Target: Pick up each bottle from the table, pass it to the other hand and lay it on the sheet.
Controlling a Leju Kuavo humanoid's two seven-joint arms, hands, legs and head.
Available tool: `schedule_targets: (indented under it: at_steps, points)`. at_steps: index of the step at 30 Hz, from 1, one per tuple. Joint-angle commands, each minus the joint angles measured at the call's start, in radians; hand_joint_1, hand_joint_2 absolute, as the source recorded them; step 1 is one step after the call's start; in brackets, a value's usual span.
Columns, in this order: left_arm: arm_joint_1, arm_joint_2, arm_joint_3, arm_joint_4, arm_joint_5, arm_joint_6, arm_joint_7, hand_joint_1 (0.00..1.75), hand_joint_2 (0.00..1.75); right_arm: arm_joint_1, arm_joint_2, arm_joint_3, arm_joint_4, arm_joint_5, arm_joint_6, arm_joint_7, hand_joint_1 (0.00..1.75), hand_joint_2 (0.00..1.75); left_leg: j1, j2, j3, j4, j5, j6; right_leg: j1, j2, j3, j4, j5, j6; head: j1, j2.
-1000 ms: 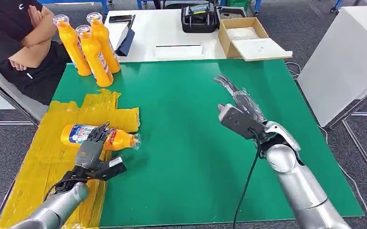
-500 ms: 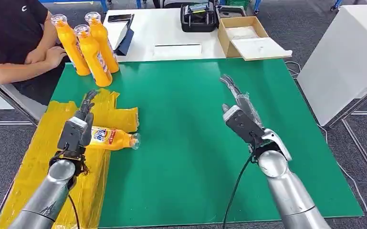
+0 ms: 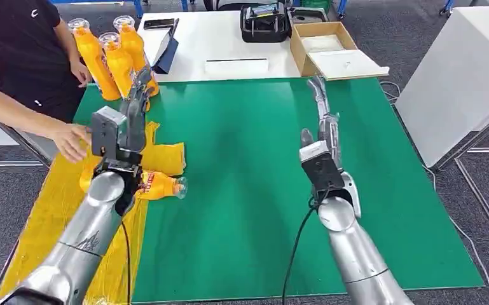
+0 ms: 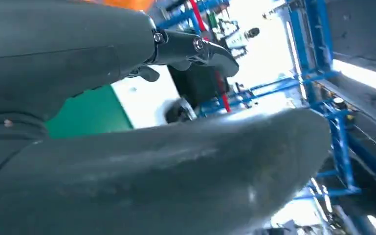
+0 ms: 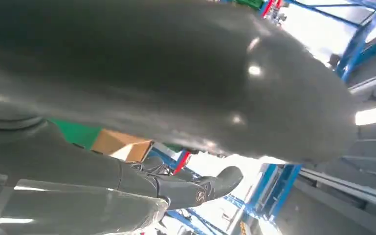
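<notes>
Bottle (image 3: pixel 159 185) lying crosswise on yellow sheet (image 3: pixel 57 210), cap pointing right, both robot hands raised, empty, fingers extended.

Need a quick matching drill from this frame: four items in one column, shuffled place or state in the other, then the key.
Column 1:
1. lying bottle
2. three upright bottles
3. cardboard box
4. left hand

Column 2:
A. on the white table
B. raised, holding nothing
C. on the yellow sheet
D. standing at the green mat's far left corner

Pairs: 1-C, 2-D, 3-A, 4-B
</notes>
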Motion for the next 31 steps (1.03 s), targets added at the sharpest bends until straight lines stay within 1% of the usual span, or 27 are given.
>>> schedule_targets:
  at_steps: [1, 3, 5, 7, 10, 16, 18, 21, 22, 23, 31]
  points:
    - [-0.112, -0.061, -0.041, 0.181, 0.006, 0.002, 0.002, 0.00, 0.00, -0.061, 0.043, 0.039, 0.113, 0.002, -0.008, -0.003, 0.00, 0.00, 0.000, -0.001, 0.003, 0.000, -0.002, -0.002, 0.000, -0.004, 0.004, 0.000, -0.002, 0.000, 0.000, 0.000]
    - [-0.125, -0.080, -0.035, 0.196, 0.015, -0.002, -0.005, 0.00, 0.00, -0.058, 0.058, 0.025, 0.105, -0.013, -0.004, -0.011, 0.00, 0.00, 0.000, 0.000, 0.002, 0.000, -0.001, -0.001, 0.000, -0.002, 0.002, 0.000, -0.001, 0.000, 0.000, 0.000]
    - [-0.163, -0.109, -0.035, 0.245, 0.015, -0.002, -0.013, 0.00, 0.00, -0.057, 0.074, 0.018, 0.092, -0.020, 0.014, -0.013, 0.00, 0.00, 0.000, -0.001, 0.002, 0.001, -0.001, -0.002, 0.000, -0.004, 0.003, 0.001, -0.002, 0.000, -0.001, 0.000]
    - [-0.177, -0.126, -0.037, 0.249, 0.014, 0.002, -0.013, 0.00, 0.00, -0.063, 0.080, 0.025, 0.088, -0.008, 0.016, 0.004, 0.00, 0.00, 0.000, -0.002, 0.001, 0.002, -0.001, -0.002, 0.001, -0.005, 0.001, 0.001, -0.002, 0.000, 0.000, 0.000]
    - [-0.183, -0.140, -0.040, 0.251, 0.011, 0.010, -0.008, 0.00, 0.00, -0.076, 0.097, 0.029, 0.093, 0.000, 0.017, 0.022, 0.00, 0.00, 0.000, 0.000, 0.000, 0.001, -0.001, -0.001, 0.000, -0.002, 0.000, 0.001, -0.001, 0.000, 0.000, 0.000]
    - [-0.180, -0.140, -0.040, 0.253, 0.011, 0.008, -0.008, 0.00, 0.00, -0.078, 0.100, 0.028, 0.101, 0.001, 0.015, 0.022, 0.00, 0.00, 0.000, 0.001, 0.001, 0.000, -0.001, -0.001, 0.000, -0.002, 0.001, 0.001, -0.001, 0.000, 0.000, 0.000]
    - [-0.177, -0.141, -0.032, 0.254, 0.019, -0.002, -0.010, 0.00, 0.00, -0.072, 0.116, 0.004, 0.101, -0.015, -0.007, 0.010, 0.00, 0.00, 0.000, 0.001, 0.001, 0.000, -0.001, -0.001, 0.000, -0.002, 0.001, 0.000, -0.001, 0.000, 0.000, 0.000]
    - [-0.166, -0.142, -0.029, 0.244, 0.025, -0.026, -0.021, 0.00, 0.00, -0.073, 0.122, 0.005, 0.102, -0.033, -0.012, 0.000, 0.00, 0.00, 0.000, 0.002, 0.001, 0.001, -0.001, -0.001, 0.000, -0.001, 0.001, 0.000, -0.001, 0.000, 0.000, 0.000]
    - [-0.165, -0.140, -0.031, 0.242, 0.023, -0.029, -0.021, 0.00, 0.00, -0.071, 0.121, 0.006, 0.099, -0.034, -0.014, 0.000, 0.00, 0.00, 0.000, 0.003, 0.005, 0.002, -0.004, -0.003, 0.000, -0.003, 0.005, 0.002, -0.003, 0.000, 0.000, 0.000]
    - [-0.165, -0.140, -0.031, 0.242, 0.023, -0.029, -0.021, 0.00, 0.00, -0.071, 0.121, 0.006, 0.099, -0.034, -0.014, 0.000, 0.00, 0.00, 0.000, 0.002, 0.002, 0.001, -0.002, -0.002, 0.000, -0.002, 0.002, 0.001, -0.002, 0.000, 0.000, 0.000]
    - [-0.155, -0.137, -0.036, 0.226, 0.009, -0.031, -0.016, 0.00, 0.00, -0.070, 0.116, 0.022, 0.082, -0.029, 0.006, 0.017, 0.00, 0.00, 0.000, 0.002, 0.002, 0.001, -0.001, -0.001, 0.000, -0.002, 0.002, 0.001, -0.002, 0.000, 0.000, 0.000]
